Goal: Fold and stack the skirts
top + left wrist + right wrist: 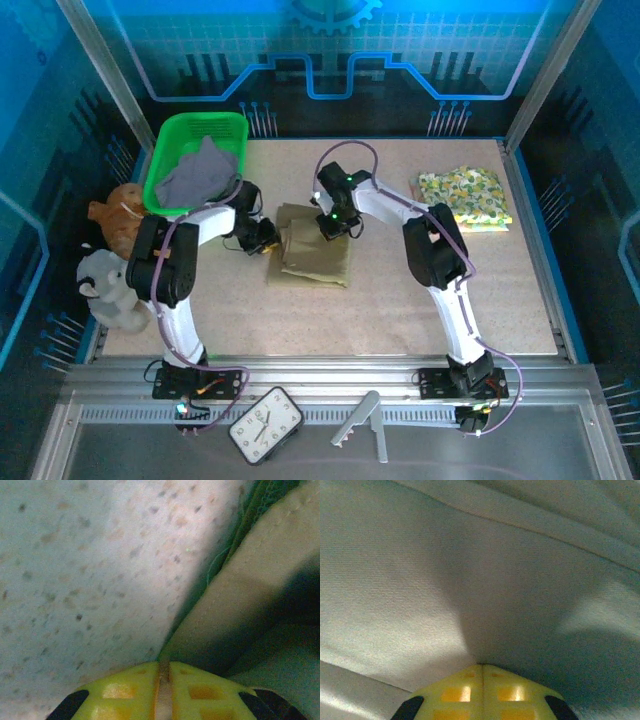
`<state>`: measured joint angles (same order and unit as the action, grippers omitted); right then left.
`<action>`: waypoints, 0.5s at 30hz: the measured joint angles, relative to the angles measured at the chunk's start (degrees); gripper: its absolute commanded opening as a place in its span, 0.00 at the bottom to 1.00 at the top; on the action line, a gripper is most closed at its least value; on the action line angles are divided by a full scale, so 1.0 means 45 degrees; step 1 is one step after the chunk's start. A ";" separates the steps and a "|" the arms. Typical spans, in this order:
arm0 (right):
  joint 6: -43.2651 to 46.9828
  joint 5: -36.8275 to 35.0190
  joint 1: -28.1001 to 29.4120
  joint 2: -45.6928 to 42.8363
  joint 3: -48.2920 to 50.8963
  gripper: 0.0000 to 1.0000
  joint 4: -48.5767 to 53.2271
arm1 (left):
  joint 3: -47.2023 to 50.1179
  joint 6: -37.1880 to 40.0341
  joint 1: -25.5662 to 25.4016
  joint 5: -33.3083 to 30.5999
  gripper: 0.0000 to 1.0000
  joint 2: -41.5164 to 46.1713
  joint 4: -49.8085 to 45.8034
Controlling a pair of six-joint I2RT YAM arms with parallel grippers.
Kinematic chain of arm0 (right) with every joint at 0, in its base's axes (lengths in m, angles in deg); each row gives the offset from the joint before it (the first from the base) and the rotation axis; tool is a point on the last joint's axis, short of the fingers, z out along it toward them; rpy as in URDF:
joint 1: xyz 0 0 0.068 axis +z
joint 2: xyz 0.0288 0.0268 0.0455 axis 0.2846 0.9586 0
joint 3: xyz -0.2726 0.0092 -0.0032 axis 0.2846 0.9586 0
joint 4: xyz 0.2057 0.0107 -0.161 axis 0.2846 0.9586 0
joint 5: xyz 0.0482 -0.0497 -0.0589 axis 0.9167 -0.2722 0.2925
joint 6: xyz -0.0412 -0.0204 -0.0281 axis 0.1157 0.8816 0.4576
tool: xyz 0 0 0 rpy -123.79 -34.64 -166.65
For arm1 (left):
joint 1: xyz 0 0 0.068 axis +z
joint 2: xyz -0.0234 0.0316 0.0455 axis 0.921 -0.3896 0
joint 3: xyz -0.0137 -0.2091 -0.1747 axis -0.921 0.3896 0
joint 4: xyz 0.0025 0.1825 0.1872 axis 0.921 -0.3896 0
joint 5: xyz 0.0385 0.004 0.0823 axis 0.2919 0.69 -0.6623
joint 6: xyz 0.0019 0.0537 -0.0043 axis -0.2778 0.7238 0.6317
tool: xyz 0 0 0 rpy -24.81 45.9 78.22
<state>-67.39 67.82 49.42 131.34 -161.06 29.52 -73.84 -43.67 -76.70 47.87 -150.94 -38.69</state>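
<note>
Right fingers (457, 692): fully closed, tips pressed against the olive skirt (312, 258). Left fingers (130, 692): nearly together with a narrow slit, tips at that skirt's left edge; a grip cannot be confirmed. The olive skirt lies folded at the counter (400, 300) centre. Floral skirt (465, 198): far right. Grey skirt (195, 172): inside the basket (160, 165).

A speckled beige bench (400, 300) sits between blue-lit patterned walls (420, 50) and grey metal posts (100, 55), with a ribbed metal rail (330, 385) in front.
</note>
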 measured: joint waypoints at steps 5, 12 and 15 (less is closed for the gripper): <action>-0.2637 0.1365 -0.0073 -0.0801 0.2259 0.01 -0.1413 | -0.1384 0.0350 -0.0083 0.0034 0.18 -0.0981 -0.0272; -0.7203 0.1880 0.0160 -0.3449 0.7082 0.11 -0.5139 | -0.4279 0.0695 -0.0753 0.0374 0.21 -0.2982 -0.0495; -0.9165 0.1554 0.0476 -0.4352 0.8578 0.25 -0.6722 | -0.5989 0.0797 -0.1229 0.0622 0.25 -0.4070 -0.0724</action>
<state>-108.63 74.82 51.56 111.76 -122.46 -0.73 -100.79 -40.08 -82.23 50.67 -169.25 -41.95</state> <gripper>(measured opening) 0.187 0.222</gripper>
